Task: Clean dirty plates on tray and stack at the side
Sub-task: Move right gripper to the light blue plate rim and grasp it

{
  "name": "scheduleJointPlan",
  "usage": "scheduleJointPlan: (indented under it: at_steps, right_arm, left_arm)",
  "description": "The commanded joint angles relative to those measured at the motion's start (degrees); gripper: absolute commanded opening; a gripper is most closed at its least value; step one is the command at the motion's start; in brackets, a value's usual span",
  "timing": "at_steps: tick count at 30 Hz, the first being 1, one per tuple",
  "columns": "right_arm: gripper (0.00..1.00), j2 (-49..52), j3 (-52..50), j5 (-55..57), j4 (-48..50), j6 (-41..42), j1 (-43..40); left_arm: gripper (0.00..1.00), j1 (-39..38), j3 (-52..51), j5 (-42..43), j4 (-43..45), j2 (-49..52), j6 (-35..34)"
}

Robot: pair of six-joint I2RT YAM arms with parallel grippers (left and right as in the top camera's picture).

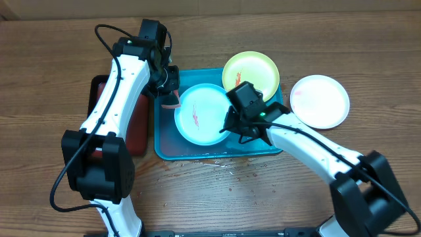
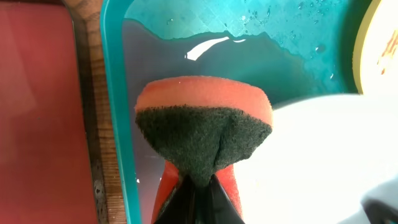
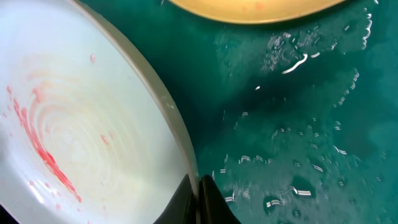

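Two tight grips of mine: left gripper on the sponge, right gripper on the rim of the white plate.

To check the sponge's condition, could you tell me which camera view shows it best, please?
The left wrist view: the sponge fills the centre, orange body and dark scouring face clear, pinched by the left gripper. Overhead shows only a small pinkish bit; the right wrist view none.

Robotics lab bench, wooden table, two robot arms
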Motion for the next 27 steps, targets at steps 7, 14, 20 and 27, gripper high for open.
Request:
scheduleJointPlan:
  at_steps: [7, 14, 20, 27]
  right_arm:
    - [0.04, 9.09, 1.09, -3.72, 6.84, 2.75, 0.11]
    - [0.15, 10.82, 2.84, -7.56, 7.74, -4.15, -0.11]
    - [0.20, 10.86, 5.49, -7.15, 7.87, -10.73, -1.11]
    - [0.25, 12.96, 5.49, -3.26, 10.51, -15.56, -1.38]
  left_arm:
    - [0.04, -0.20, -0.31, -1.46, -0.13, -0.44, -0.50]
    - [0.04, -0.20, -0.31, -1.44, 0.17, -0.44, -0.50]
    - [0.04, -0.20, -0.31, -1.44, 0.22, -0.44, -0.50]
    - [0.04, -0.22, -0.35, -1.27, -0.61, -0.44, -3.15]
